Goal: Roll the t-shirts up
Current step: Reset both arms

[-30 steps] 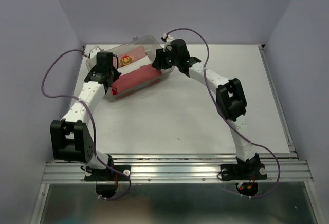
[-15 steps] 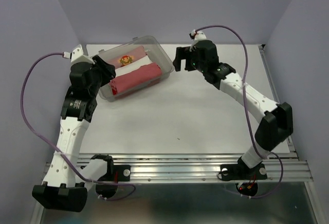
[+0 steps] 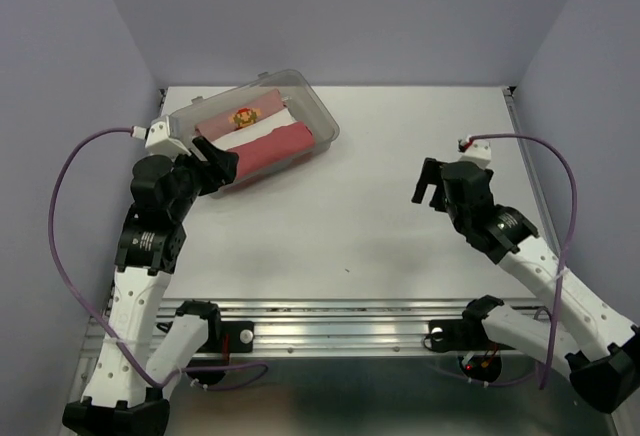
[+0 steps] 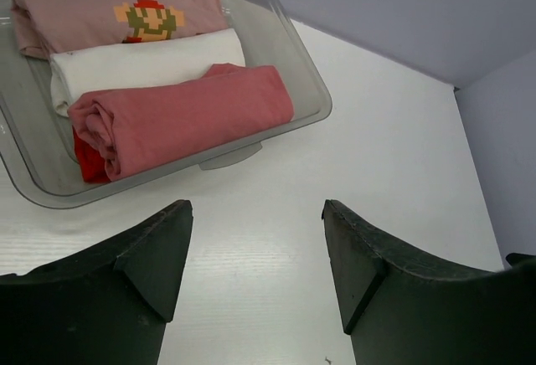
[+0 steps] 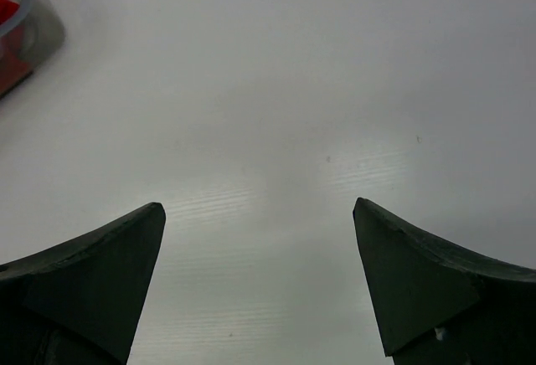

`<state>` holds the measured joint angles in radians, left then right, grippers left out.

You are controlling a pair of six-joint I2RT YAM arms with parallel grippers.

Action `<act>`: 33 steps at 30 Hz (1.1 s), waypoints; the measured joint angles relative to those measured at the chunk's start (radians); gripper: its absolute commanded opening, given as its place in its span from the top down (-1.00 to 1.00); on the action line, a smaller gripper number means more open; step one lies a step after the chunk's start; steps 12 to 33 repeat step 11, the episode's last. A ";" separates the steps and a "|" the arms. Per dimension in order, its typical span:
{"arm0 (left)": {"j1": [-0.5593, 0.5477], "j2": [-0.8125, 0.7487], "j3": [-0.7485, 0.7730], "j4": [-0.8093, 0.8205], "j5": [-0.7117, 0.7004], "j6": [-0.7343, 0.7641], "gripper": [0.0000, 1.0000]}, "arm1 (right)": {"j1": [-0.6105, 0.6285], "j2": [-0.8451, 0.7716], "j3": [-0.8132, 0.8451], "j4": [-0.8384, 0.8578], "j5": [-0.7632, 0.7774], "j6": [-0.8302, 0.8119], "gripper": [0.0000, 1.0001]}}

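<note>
Two tools stand open and empty. The left tool [image 4: 256,210] has its jaws spread over bare desk [image 4: 377,172]. The right tool [image 5: 258,206] is spread wider, also over bare desk and well apart from any cloth.

Nothing lies between either pair of jaws, and no loose shirt shows on the desk. I judge the rolling done, with the step in hand being the letting go after the last roll. The next move seems to call only for lifting both arms clear without catching the tub [image 4: 311,89], or for a fresh shirt if one is brought.

Just ahead of the left tool and to its left, the tub holds four t-shirts [image 3: 265,146] as rolls lying side by side. Nearest is a brick-red roll [image 4: 184,114], with a bright red one [image 4: 84,154] peeking from under its left end. Beyond it is a white roll [image 4: 142,64], and farthest a pale pink roll [image 4: 84,22] with a pixel print on top. All look snug, and none is unrolling.
</note>
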<state>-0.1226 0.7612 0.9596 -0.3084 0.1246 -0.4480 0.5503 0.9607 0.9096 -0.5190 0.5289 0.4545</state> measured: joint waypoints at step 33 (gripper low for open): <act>0.000 -0.045 -0.038 -0.014 0.008 0.023 -0.50 | 0.000 -0.117 -0.106 -0.149 0.080 0.131 -1.00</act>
